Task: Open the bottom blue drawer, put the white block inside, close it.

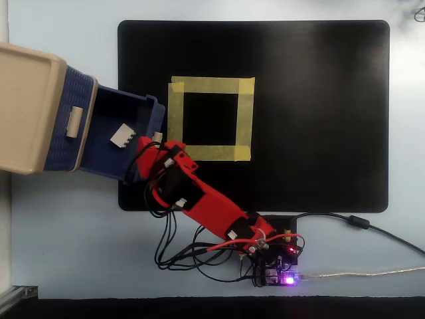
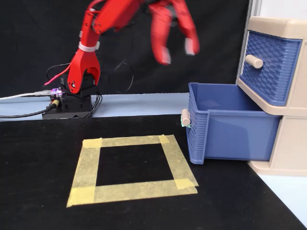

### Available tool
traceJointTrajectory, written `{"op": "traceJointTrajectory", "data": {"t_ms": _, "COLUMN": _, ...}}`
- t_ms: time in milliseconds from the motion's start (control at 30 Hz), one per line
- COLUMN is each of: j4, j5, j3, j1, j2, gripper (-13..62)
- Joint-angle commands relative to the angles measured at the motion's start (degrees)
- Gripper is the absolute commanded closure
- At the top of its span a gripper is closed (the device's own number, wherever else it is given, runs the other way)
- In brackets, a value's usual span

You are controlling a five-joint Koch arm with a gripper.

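The bottom blue drawer (image 1: 151, 111) (image 2: 230, 134) is pulled out of the beige cabinet (image 1: 26, 106) (image 2: 288, 26) onto the black mat. The white block (image 1: 123, 136) lies inside it, on its side, near the middle in the overhead view; the drawer walls hide it in the fixed view. My red gripper (image 1: 141, 154) (image 2: 177, 52) is open and empty. It hangs in the air above the drawer's front end, clear of the beige handle (image 2: 185, 117).
The upper blue drawer (image 2: 271, 62) is shut. A yellow tape square (image 1: 209, 85) (image 2: 86, 167) lies on the black mat (image 1: 319, 100) beside the drawer front. The arm's base, board and cables (image 1: 279, 266) (image 2: 67, 103) sit at the mat's edge.
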Motion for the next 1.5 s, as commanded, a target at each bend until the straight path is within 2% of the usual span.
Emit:
{"op": "traceJointTrajectory", "data": {"t_ms": 0, "j4": 3.69, "j5": 7.29, "j3": 6.68, "j1": 2.37, "j2": 3.78, "gripper": 15.6}}
{"op": "traceJointTrajectory", "data": {"t_ms": 167, "j4": -1.76, "j5": 9.05, "j3": 22.41, "j1": 2.81, "j2": 2.11, "gripper": 15.7}}
{"op": "traceJointTrajectory", "data": {"t_ms": 300, "j4": -10.90, "j5": 3.16, "j3": 23.03, "j1": 1.41, "j2": -5.54, "gripper": 15.6}}
{"op": "traceJointTrajectory", "data": {"t_ms": 467, "j4": -23.38, "j5": -3.43, "j3": 15.91, "j1": -5.45, "j2": -11.87, "gripper": 15.5}}
{"op": "traceJointTrajectory", "data": {"t_ms": 667, "j4": -39.11, "j5": -9.05, "j3": -1.67, "j1": -11.43, "j2": -28.65, "gripper": 15.3}}
{"op": "traceJointTrajectory", "data": {"t_ms": 833, "j4": -40.52, "j5": -9.40, "j3": -13.80, "j1": -11.69, "j2": -37.00, "gripper": 15.3}}
{"op": "traceJointTrajectory", "data": {"t_ms": 933, "j4": -37.71, "j5": -9.40, "j3": -15.03, "j1": -10.99, "j2": -37.00, "gripper": 15.1}}
{"op": "traceJointTrajectory", "data": {"t_ms": 1100, "j4": -5.10, "j5": -7.56, "j3": -15.38, "j1": -0.62, "j2": -19.51, "gripper": 15.4}}
{"op": "traceJointTrajectory", "data": {"t_ms": 1133, "j4": 3.34, "j5": -4.75, "j3": -14.94, "j1": 2.90, "j2": -14.06, "gripper": 15.4}}
{"op": "traceJointTrajectory", "data": {"t_ms": 1200, "j4": 5.98, "j5": 4.66, "j3": -11.43, "j1": 8.79, "j2": -5.01, "gripper": 15.5}}
{"op": "traceJointTrajectory", "data": {"t_ms": 1333, "j4": 4.66, "j5": 27.60, "j3": 13.97, "j1": 23.47, "j2": 13.36, "gripper": 15.6}}
{"op": "traceJointTrajectory", "data": {"t_ms": 1467, "j4": -0.97, "j5": 51.77, "j3": 43.42, "j1": 41.31, "j2": 26.10, "gripper": 15.7}}
